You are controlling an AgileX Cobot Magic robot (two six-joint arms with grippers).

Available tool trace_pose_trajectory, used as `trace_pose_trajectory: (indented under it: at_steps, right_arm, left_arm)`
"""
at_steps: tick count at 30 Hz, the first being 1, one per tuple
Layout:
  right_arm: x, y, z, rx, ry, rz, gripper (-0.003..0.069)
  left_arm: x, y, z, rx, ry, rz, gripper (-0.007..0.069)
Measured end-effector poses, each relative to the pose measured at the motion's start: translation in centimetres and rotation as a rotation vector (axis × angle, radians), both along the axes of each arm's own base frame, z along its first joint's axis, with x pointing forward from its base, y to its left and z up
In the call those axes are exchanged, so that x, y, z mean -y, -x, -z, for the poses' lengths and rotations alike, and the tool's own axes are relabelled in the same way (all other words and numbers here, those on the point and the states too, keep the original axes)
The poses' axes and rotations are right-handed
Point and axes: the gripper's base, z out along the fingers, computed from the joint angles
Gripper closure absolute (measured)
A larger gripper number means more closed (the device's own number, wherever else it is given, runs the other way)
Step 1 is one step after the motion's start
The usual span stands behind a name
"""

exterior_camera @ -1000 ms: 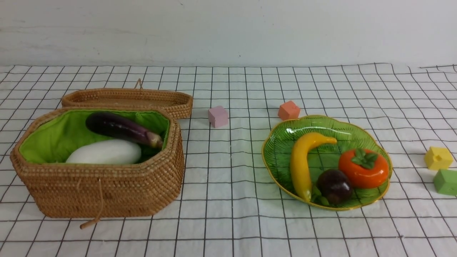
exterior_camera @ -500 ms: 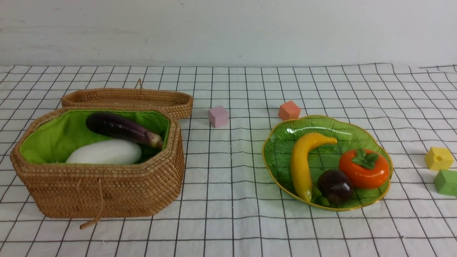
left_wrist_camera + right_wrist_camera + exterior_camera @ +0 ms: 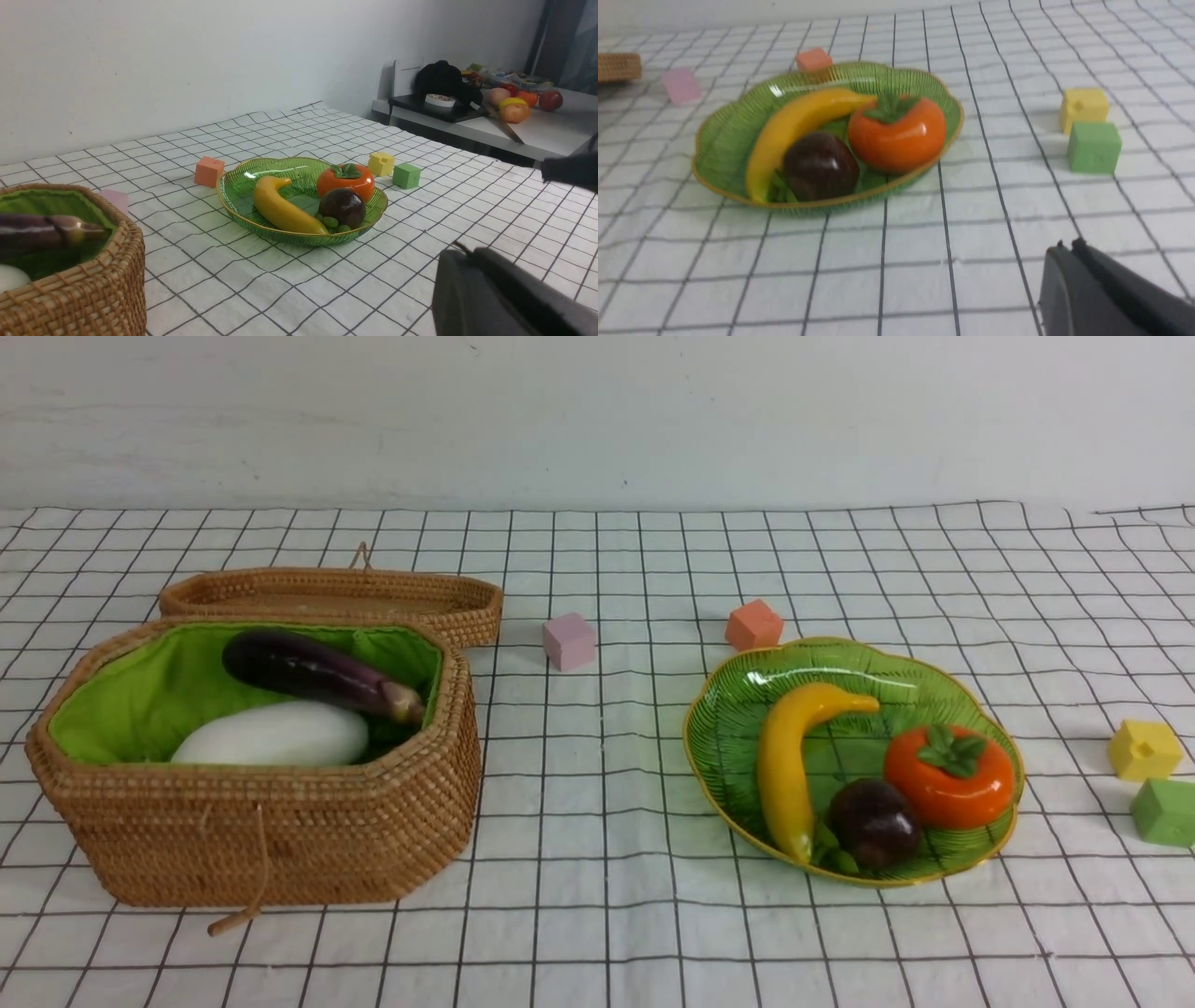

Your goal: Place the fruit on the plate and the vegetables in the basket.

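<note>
The green leaf-shaped plate (image 3: pixel 738 728) on the right holds a yellow banana (image 3: pixel 784 761), a dark-purple mangosteen (image 3: pixel 875 821) and an orange persimmon (image 3: pixel 948 779). On the left, the woven basket (image 3: pixel 280 835) with green lining holds a purple eggplant (image 3: pixel 313 674) and a white radish (image 3: pixel 275 735). Neither arm shows in the front view. My left gripper (image 3: pixel 460 252) is shut and empty, hovering over the cloth short of the plate (image 3: pixel 233 205). In its own wrist view my right gripper (image 3: pixel 1066 247) is shut on nothing, well back from the plate (image 3: pixel 719 140).
The shallow woven lid (image 3: pixel 336 597) lies behind the basket. Small cubes sit on the checked cloth: pink (image 3: pixel 569 641), orange (image 3: pixel 754 623), yellow (image 3: pixel 1145 749) and green (image 3: pixel 1165 812). A side table with more fruit (image 3: pixel 514 112) stands beyond the right edge.
Nothing on the table has shifted; the whole front picture sits a few pixels further left than before.
</note>
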Motion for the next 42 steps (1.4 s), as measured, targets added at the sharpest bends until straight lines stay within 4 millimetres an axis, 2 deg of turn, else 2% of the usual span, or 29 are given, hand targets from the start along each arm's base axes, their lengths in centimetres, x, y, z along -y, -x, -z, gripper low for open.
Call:
trace_pose_trajectory:
  at_steps: [1,35,39,42]
  right_arm:
    - [0.0,0.0,0.7,-0.025,0.000,0.000,0.0667]
    - [0.0,0.0,0.7,-0.022,-0.011,-0.001,0.0650]
    - [0.0,0.0,0.7,-0.022,-0.011,-0.001,0.0647]
    - [0.0,0.0,0.7,-0.022,-0.011,-0.001,0.0644]
  left_arm:
    - [0.0,0.0,0.0,0.000,0.000,0.000,0.0637]
    - [0.0,0.0,0.0,0.001,0.001,-0.003,0.0628]
    - [-0.3,-0.3,-0.1,0.030,-0.010,-0.103,0.0627]
    - [-1.2,-0.9,-0.3,0.066,-0.030,-0.340,0.0625]
